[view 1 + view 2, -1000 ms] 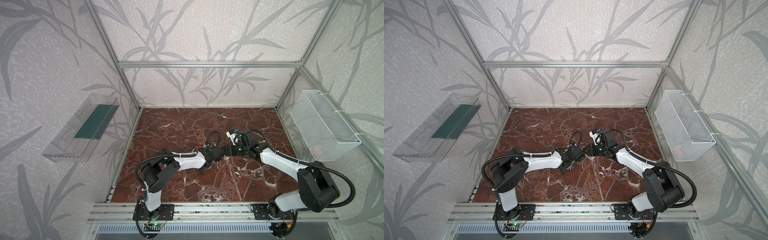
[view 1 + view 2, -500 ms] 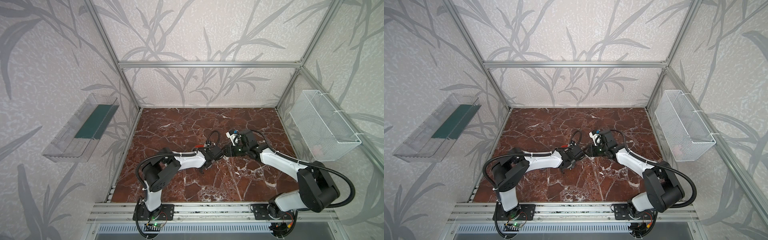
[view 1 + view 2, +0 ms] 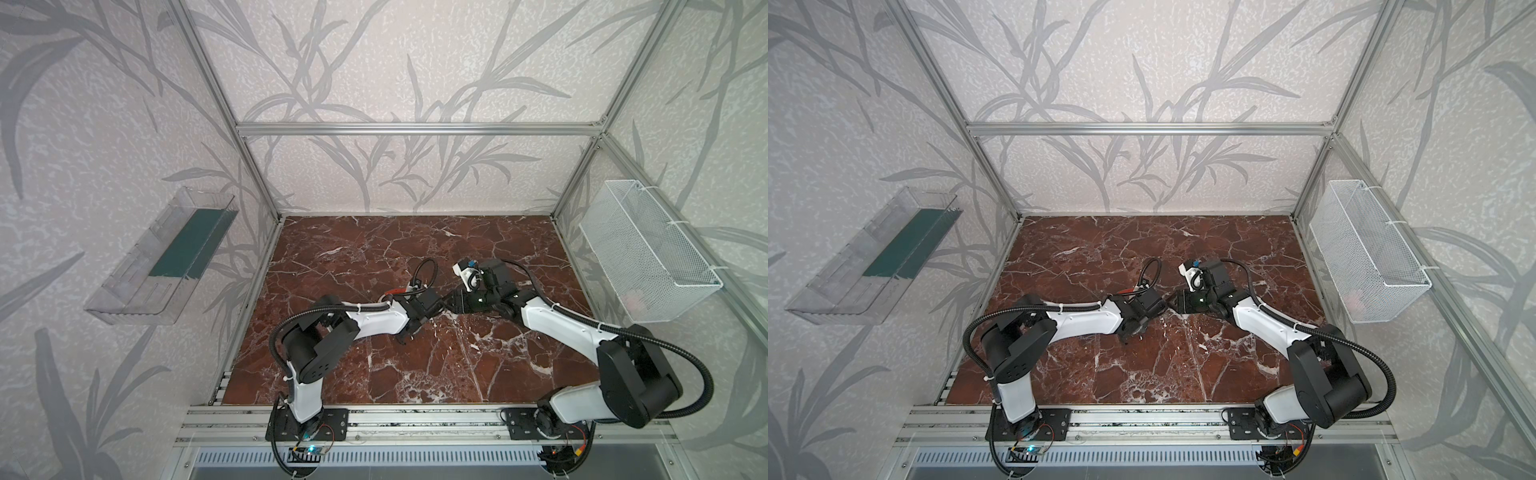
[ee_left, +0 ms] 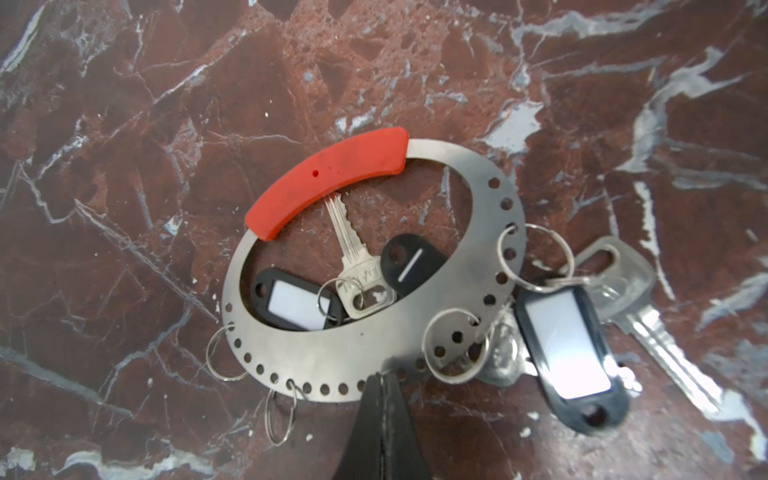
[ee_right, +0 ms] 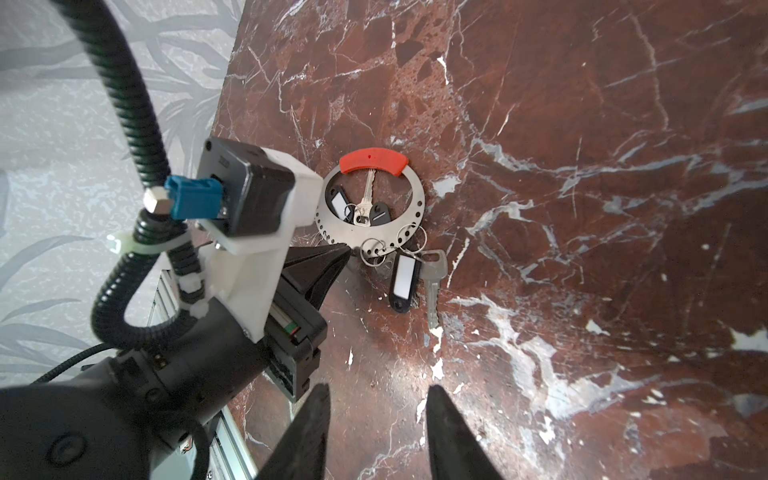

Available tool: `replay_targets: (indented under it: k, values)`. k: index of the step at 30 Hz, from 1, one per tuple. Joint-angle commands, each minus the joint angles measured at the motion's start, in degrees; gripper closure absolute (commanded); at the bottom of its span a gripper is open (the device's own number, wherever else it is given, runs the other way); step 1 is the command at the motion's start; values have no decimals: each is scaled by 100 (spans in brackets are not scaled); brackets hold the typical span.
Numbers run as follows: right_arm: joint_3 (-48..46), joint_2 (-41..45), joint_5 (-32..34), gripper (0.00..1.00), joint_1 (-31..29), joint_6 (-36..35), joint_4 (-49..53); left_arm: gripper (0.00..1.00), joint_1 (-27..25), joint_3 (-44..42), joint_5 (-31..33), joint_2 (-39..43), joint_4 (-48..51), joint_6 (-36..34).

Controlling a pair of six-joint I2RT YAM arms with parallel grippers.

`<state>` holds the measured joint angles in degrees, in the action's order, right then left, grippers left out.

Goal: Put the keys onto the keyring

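Bright, even light; soft shadows; wrist views blurred toward edges.

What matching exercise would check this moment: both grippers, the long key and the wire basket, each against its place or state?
Things:
1. left gripper
2. right gripper
3. long silver key
4. white wire basket

Places or states:
A. hangs at the far right in both top views
B. open, nothing between its fingers
C. lies outside the keyring's band
D. shut on the keyring's rim

Pairs: 1-D, 2-B, 3-C, 4-A.
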<state>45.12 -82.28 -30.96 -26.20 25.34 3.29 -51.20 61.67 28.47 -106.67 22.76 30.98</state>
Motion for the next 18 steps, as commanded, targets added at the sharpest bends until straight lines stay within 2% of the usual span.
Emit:
replay_targets:
  k: [1, 9, 18]
  values:
    - [-100, 177, 20, 60, -26, 24, 48, 100, 14, -16, 113, 215, 240, -126]
    - [36, 271, 29, 60, -26, 68, 48, 100, 22, 417, 321, 894, 756, -833]
    - [601, 584, 69, 60, -17, -54, 304, 100, 143, 1276, -35, 1687, 1406, -1725]
